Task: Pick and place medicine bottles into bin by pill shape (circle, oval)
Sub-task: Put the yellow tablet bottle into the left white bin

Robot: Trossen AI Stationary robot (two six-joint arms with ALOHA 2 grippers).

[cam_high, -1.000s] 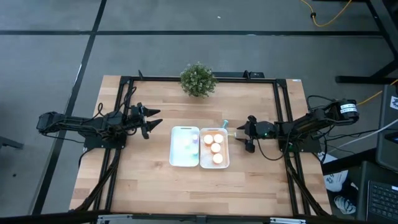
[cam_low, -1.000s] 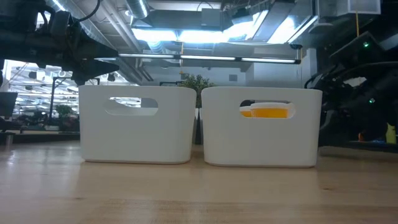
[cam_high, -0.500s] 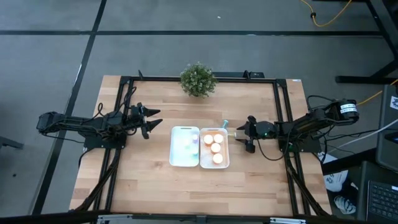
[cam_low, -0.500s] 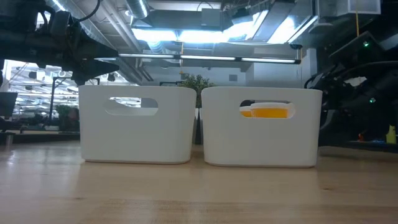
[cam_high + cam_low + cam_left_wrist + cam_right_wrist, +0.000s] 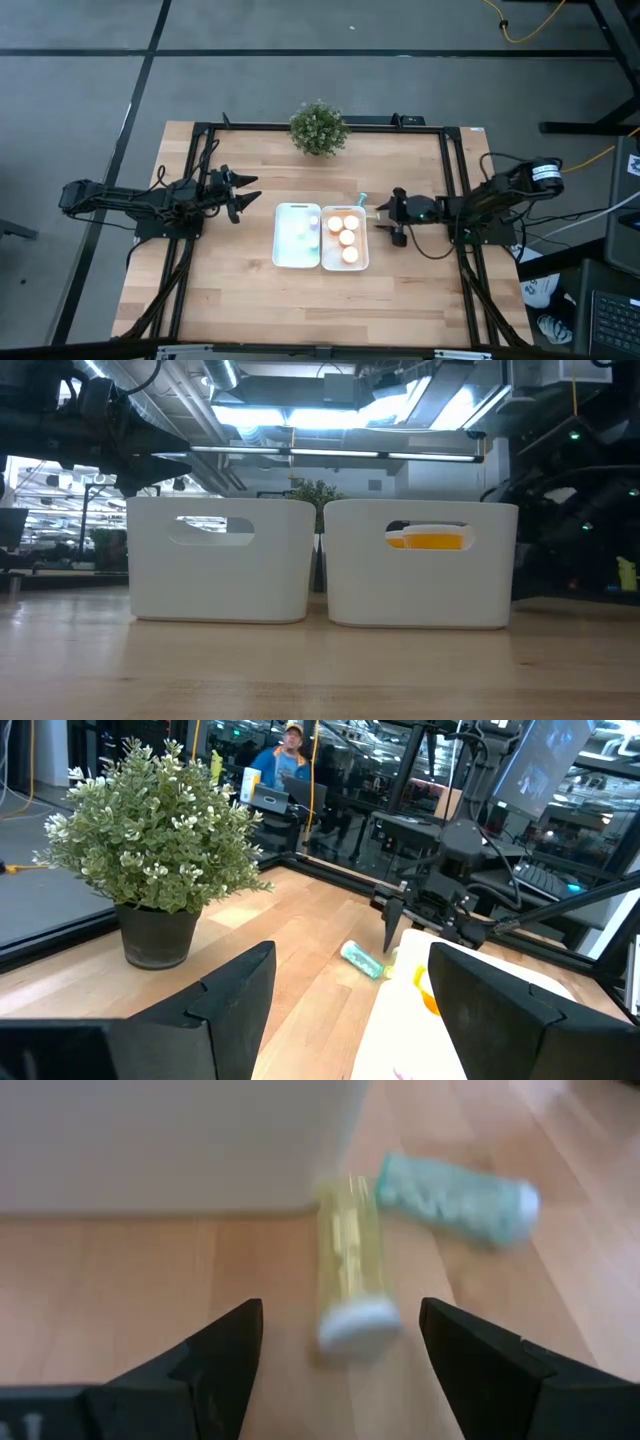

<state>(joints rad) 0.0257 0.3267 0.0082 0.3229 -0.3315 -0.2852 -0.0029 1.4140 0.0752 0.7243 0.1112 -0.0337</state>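
Observation:
Two white bins stand side by side mid-table: the left bin (image 5: 297, 236) holds pale bottles, the right bin (image 5: 345, 238) orange ones. Just right of the bins, a yellowish bottle with a white cap (image 5: 350, 1270) and a teal bottle (image 5: 458, 1200) lie on their sides on the wood. My right gripper (image 5: 340, 1350) is open. Its fingers stand on either side of the yellowish bottle's cap end without touching it. In the high view this gripper (image 5: 388, 222) sits close to the right bin. My left gripper (image 5: 245, 196) waits open at the left of the bins.
A potted plant (image 5: 319, 128) stands at the table's far edge behind the bins. A black frame (image 5: 455, 200) runs along the table's sides. Bare wood lies near the front edge (image 5: 320, 300). A person (image 5: 285, 760) shows in the room beyond.
My right arm has stretched a little toward the bins, bringing its open gripper closer to the yellowish bottle. The bottles and bins have stayed put.

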